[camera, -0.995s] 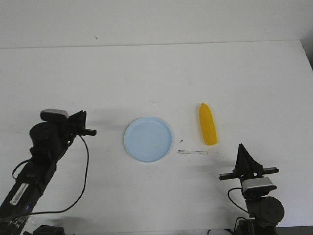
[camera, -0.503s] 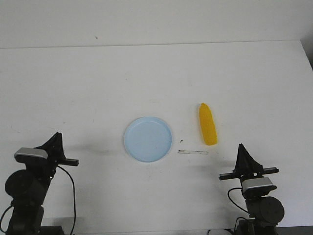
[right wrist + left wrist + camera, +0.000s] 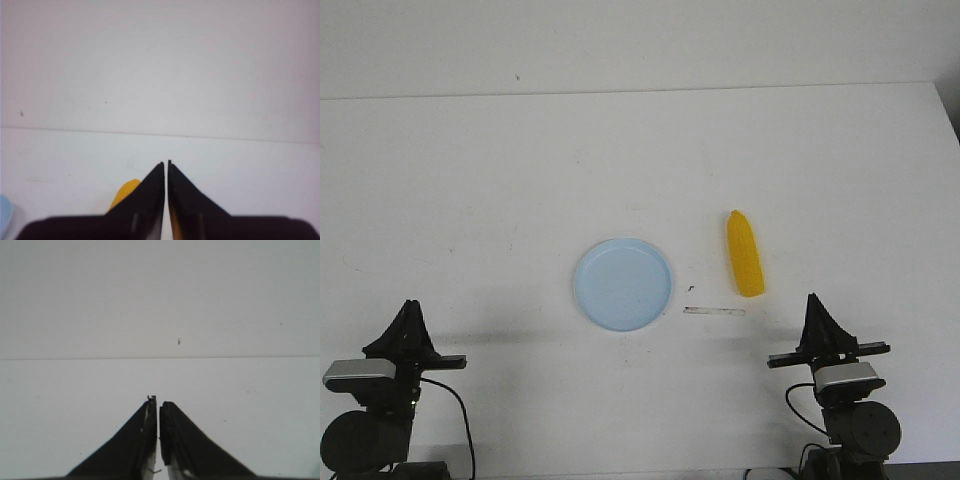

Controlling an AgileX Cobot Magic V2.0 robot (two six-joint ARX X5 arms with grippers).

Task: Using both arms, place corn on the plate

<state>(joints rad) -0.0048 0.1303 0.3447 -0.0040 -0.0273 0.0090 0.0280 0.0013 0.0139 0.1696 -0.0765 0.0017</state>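
The yellow corn lies on the white table, pointed end away from me, just right of the pale-blue plate, which holds nothing. My left gripper is shut and holds nothing, at the near left, far from both. My right gripper is shut and holds nothing, near the front right, a little nearer to me than the corn. In the right wrist view the corn's tip shows beside the shut gripper and the plate's edge at the side. The left wrist view shows its shut gripper over bare table and the plate's edge at the lower right.
A thin clear strip and a small dark speck lie on the table between the plate and the corn. The table's far edge meets a white wall.
My left arm has drawn back from beside the plate to the near left corner and now points forward. The right arm, the corn and the plate have not moved.
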